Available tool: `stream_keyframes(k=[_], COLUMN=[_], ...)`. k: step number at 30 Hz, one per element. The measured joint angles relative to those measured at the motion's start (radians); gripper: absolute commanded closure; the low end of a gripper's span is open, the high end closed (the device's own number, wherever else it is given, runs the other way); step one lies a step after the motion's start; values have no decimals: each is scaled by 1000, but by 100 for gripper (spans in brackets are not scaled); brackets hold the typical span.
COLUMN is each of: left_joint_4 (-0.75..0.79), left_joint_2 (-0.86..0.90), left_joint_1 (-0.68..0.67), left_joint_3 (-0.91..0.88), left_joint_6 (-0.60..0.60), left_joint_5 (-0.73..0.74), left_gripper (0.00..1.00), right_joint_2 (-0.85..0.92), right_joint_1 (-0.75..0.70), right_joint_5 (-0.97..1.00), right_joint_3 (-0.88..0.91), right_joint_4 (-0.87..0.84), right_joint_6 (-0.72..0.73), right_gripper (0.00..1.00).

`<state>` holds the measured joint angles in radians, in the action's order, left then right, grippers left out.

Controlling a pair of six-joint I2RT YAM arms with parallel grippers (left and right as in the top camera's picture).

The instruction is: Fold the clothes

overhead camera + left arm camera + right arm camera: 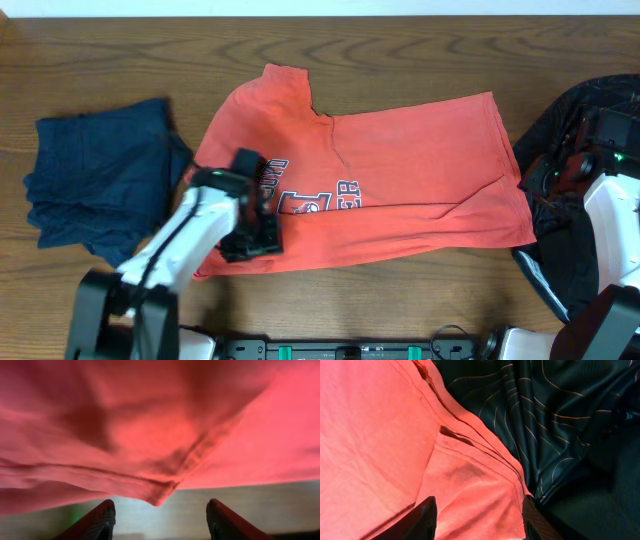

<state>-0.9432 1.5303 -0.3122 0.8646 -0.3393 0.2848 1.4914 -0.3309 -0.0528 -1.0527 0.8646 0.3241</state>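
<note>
A red t-shirt (400, 160) with dark lettering lies spread across the middle of the wooden table (400, 40), its lower part doubled over. My left gripper (250, 238) is at the shirt's lower left edge. In the left wrist view it (160, 505) is open, with a fold of the shirt (150, 425) just ahead of the fingers and nothing between them. My right gripper (550, 180) is at the shirt's right edge. In the right wrist view it (477, 505) is open over the shirt's corner (370, 435).
A crumpled navy garment (95, 180) lies at the left of the table. A black garment (590, 110) with thin pale lines lies at the right, touching the red shirt's edge; it also shows in the right wrist view (560, 420).
</note>
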Motion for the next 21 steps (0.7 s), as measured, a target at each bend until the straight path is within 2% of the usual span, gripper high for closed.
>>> stream_keyframes(k=[4, 7, 8, 17, 18, 20, 21], left_joint_4=[13, 30, 34, 35, 32, 19, 10], left_joint_2=[79, 109, 111, 111, 111, 111, 111], left_joint_1=[-59, -65, -65, -65, -65, -65, -65], left_joint_3=[0, 0, 0, 0, 0, 0, 0], left_joint_6=[-5, -5, -5, 0, 0, 6, 9], left_joint_5=[-2, -9, -13, -30, -30, -30, -30], left_gripper=[61, 90, 93, 94, 91, 72, 70], right_joint_2=[0, 0, 0, 0, 0, 0, 0], right_joint_1=[0, 0, 0, 0, 0, 0, 0], right_joint_5=[0, 0, 0, 0, 0, 0, 0], right_joint_3=[0, 0, 0, 0, 0, 0, 0], right_joint_4=[2, 2, 2, 3, 3, 3, 3], right_joint_6=[0, 0, 0, 0, 0, 0, 0], right_gripper=[47, 47, 47, 47, 47, 47, 47])
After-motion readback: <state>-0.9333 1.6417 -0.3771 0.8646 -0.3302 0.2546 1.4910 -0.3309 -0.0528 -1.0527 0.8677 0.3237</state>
